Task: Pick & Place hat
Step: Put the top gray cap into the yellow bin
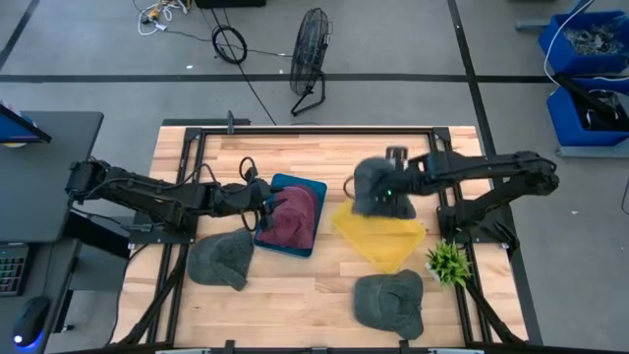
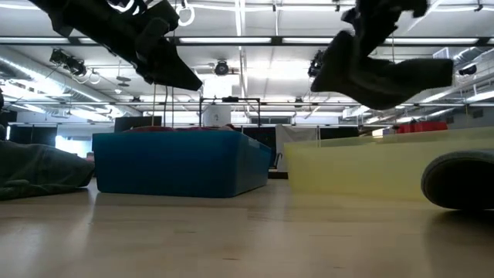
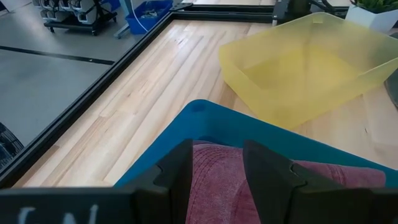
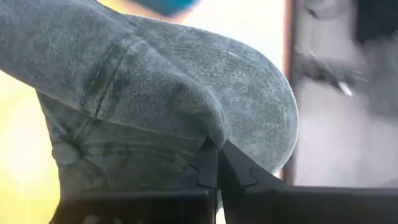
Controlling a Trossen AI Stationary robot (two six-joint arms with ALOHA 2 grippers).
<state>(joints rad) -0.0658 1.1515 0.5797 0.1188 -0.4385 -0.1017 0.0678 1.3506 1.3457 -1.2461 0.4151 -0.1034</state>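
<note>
**Grey hat carried over yellow bin; left arm parked at blue bin**

My right gripper (image 4: 217, 163) has its fingers pinched on a fold of the grey denim hat (image 1: 376, 187), holding it clear of the bench (image 1: 295, 295), over the far edge of the yellow bin (image 1: 385, 241). I judge the height is there to clear the bin wall before release.

Left gripper (image 3: 214, 171) hovers over the maroon hat (image 1: 288, 218) in the blue bin (image 1: 307, 187), fingers parted, empty.

Two more grey hats (image 1: 221, 259) lie on the bench, one beside each bin, untouched.
</note>
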